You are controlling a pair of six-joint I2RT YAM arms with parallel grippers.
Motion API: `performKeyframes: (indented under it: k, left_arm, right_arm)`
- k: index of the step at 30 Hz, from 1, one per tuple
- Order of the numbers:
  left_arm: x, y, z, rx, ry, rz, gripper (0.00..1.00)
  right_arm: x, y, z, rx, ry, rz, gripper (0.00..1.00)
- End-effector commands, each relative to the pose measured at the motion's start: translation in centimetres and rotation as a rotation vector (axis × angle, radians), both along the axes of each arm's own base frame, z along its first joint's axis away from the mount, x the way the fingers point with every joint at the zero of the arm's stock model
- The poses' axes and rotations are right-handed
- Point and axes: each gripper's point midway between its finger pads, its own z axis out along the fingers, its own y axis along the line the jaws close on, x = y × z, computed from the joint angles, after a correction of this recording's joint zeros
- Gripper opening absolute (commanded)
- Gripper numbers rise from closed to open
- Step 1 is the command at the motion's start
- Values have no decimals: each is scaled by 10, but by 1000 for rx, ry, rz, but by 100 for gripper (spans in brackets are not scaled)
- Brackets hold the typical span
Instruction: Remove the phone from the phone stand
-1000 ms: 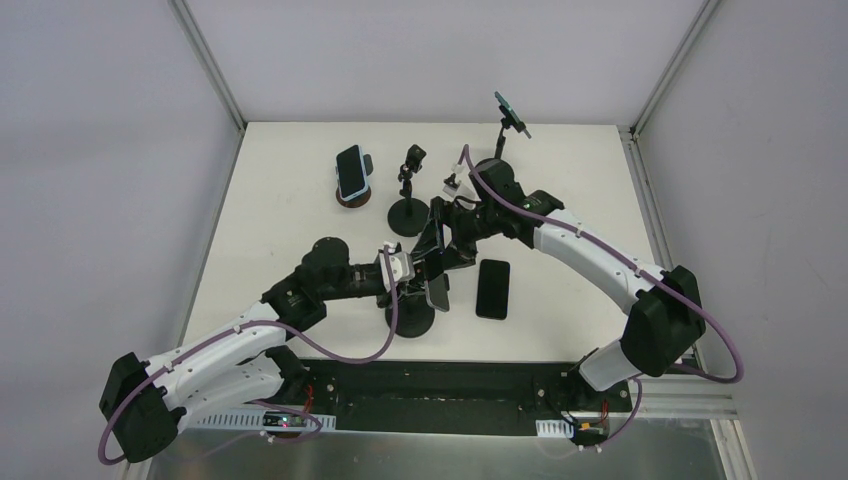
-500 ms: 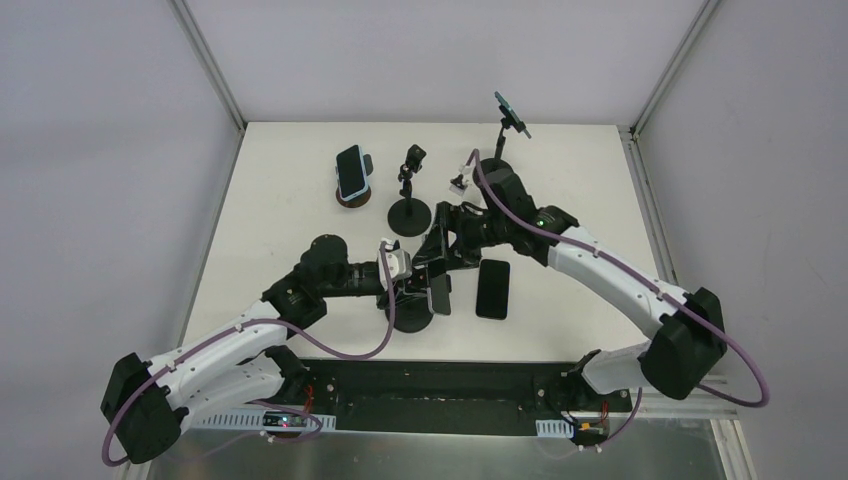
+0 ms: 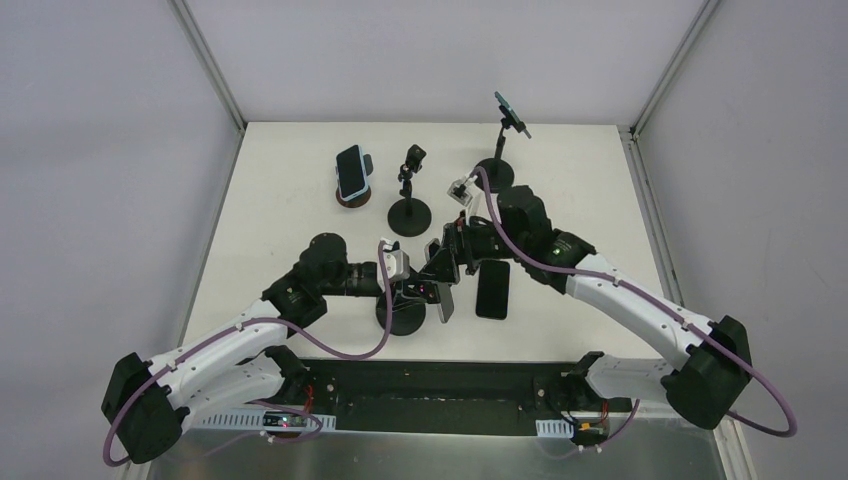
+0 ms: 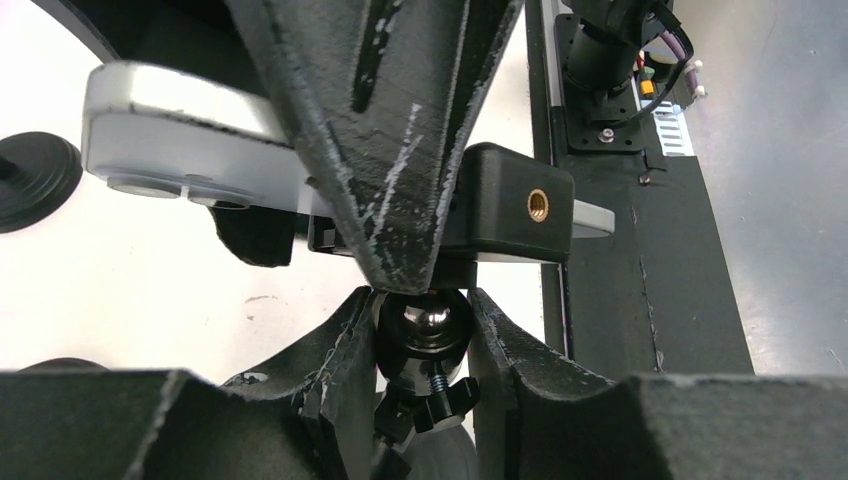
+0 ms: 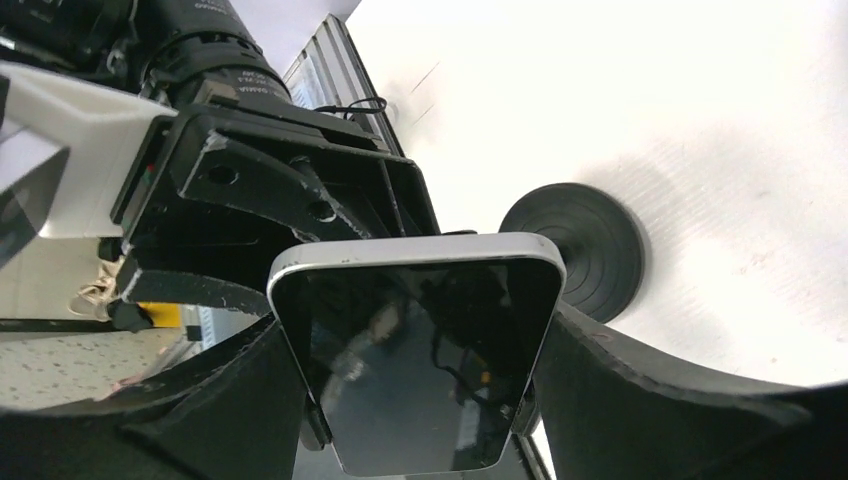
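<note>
From above, white surface (image 3: 300,200) between grey walls (image 3: 100,150), phone (image 3: 445,300) on stand (image 3: 400,318) near front edge, left wrist, left jaws clamped on stand's ball joint (image 4: 425,322), phone in clamp (image 4: 510,200) above, right wrist, right jaws spread wide, gripping phone's sides

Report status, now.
Left tool clamped on phone stand ball joint. Right tool grips phone edges, phone not yet out of clamp. Second phone flat on table close by.
</note>
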Motion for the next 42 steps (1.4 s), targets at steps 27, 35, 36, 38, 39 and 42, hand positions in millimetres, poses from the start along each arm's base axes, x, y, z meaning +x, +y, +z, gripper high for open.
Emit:
performKeyframes:
  k: [27, 35, 36, 38, 39, 42]
  left_arm:
    - [-17, -3, 29, -144, 23, -110, 0]
    - [-17, -2, 29, -149, 11, -110, 0]
    - [-17, -2, 29, -149, 8, -107, 0]
    - [-14, -1, 30, -153, 0, -89, 0]
    - [-12, -1, 31, -153, -1, -78, 0]
    - [-3, 0, 31, -155, -6, -22, 34]
  right_arm:
    - [-53, -4, 47, 292, -1041, 434, 0]
    - [-52, -1, 50, 275, -952, 405, 0]
    - [-51, -1, 52, 269, -931, 398, 0]
    - [-50, 0, 55, 258, -866, 374, 0]
    - [-51, 0, 57, 256, -820, 360, 0]
    - [-52, 1, 58, 253, -769, 342, 0]
